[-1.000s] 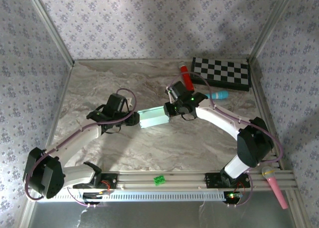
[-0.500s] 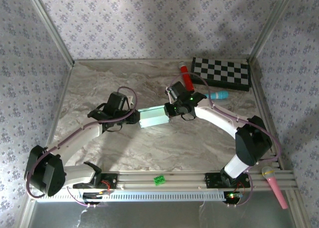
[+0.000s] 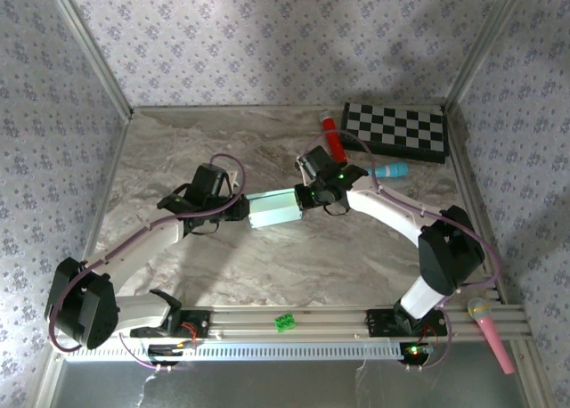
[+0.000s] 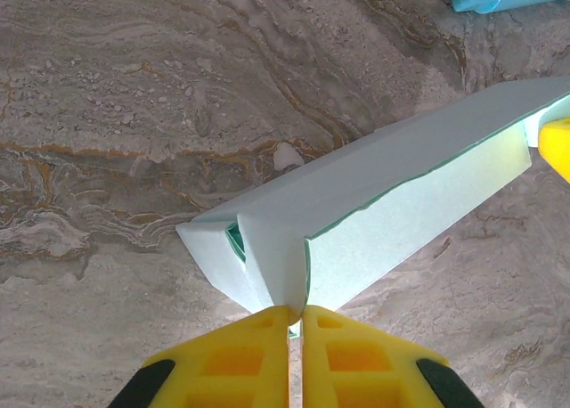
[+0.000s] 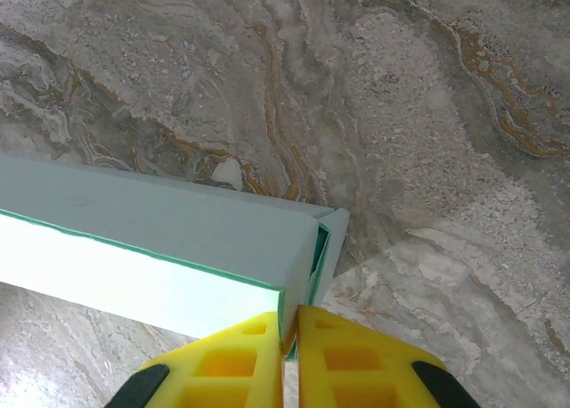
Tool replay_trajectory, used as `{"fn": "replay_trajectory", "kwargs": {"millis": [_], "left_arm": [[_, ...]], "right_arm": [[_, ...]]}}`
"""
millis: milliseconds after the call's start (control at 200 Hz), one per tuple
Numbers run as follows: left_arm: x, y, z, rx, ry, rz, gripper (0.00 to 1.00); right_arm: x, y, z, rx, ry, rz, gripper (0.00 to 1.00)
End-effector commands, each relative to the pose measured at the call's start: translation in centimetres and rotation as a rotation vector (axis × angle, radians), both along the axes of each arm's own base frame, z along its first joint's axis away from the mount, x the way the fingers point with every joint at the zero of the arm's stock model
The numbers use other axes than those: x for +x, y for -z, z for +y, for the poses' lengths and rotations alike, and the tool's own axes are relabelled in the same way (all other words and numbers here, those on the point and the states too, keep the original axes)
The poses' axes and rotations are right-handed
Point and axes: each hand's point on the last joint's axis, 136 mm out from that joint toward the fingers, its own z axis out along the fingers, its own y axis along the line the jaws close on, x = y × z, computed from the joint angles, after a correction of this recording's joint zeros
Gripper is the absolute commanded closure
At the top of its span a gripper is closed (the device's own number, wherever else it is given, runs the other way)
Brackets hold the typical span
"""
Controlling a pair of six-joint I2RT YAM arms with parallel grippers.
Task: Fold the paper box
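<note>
Teal microphone (image 3: 389, 170) and checkerboard (image 3: 394, 129) lie beyond the paper box (image 3: 273, 209)

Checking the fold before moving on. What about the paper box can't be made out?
Top view: both ends of the paper box, under the left gripper and right gripper.
Left wrist view: its far end, cut by the right frame edge.
Right wrist view: its left part, past the frame edge.

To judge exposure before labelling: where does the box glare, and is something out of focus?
Right wrist view: lower face of the box glares almost white; table sharp. Left wrist view: box evenly lit, nothing clearly blurred. Top view: box bright, not blown out.
</note>
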Motion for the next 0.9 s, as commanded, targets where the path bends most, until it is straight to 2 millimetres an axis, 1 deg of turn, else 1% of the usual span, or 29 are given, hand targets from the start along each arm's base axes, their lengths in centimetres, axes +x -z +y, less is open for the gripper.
{"fn": "replay_trajectory", "kwargs": {"millis": [0, 275, 385, 555, 660, 790, 895], "left_arm": [[0.81, -2.14, -1.40, -0.072, 0.022, -0.037, 0.91], [0.89, -2.30, -1.75, -0.099, 0.020, -0.033, 0.90], [0.96, -2.34, -1.72, -0.100, 0.017, -0.034, 0.83], [0.87, -2.24, -1.62, -0.098, 0.014, -0.031, 0.81], [0.83, -2.17, -1.43, -0.089, 0.009, -0.030, 0.71], [0.74, -1.90, -1.15, -0.071, 0.003, -0.023, 0.64], [0.75, -1.51, -0.85, -0.053, -0.011, -0.010, 0.64]], "right_arm": [[-0.57, 1.04, 0.57, 0.000, -0.034, 0.039, 0.89], [-0.69, 1.32, 0.55, -0.005, -0.037, 0.046, 0.91], [-0.75, 1.41, 0.54, -0.008, -0.037, 0.049, 0.91], [-0.74, 1.41, 0.49, -0.008, -0.035, 0.050, 0.91], [-0.70, 1.36, 0.46, -0.012, -0.034, 0.048, 0.91], [-0.70, 1.43, 0.41, -0.016, -0.033, 0.049, 0.92], [-0.71, 1.47, 0.55, -0.014, -0.035, 0.052, 0.92]]}}
